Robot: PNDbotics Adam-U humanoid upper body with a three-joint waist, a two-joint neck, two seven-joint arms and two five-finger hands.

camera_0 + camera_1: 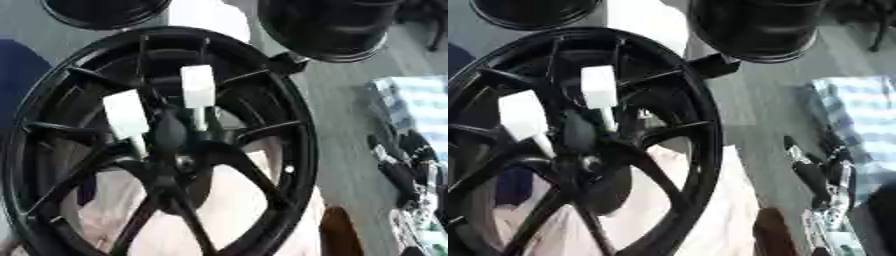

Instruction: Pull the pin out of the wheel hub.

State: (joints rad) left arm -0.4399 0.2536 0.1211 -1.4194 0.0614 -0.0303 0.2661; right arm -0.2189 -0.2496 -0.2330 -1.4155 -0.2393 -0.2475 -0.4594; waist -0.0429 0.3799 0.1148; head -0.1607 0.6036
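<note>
A: What fills the left side of the view?

B: A big black wheel (157,145), standing upright and tilted a little, spokes fanning out from its hub (179,162). Two white pins sit just above the hub: the left pin (125,115) at about eleven o'clock from it, the right pin (198,87) at about twelve, a thin stem of each running down toward the hub.

A: Is a hand holding either one?

B: No. Neither pin is touched. A dark robot hand (820,177) shows low at about four o'clock, well apart from the wheel, but I cannot tell whether its fingers are straight or curled. The other hand is out of sight.

A: Anything else?

B: Two more black rims along the top: one at eleven o'clock (105,11), a larger one at one o'clock (332,27). Grey floor (341,100) lies between, and pale cloth (236,210) shows through the spokes.
</note>
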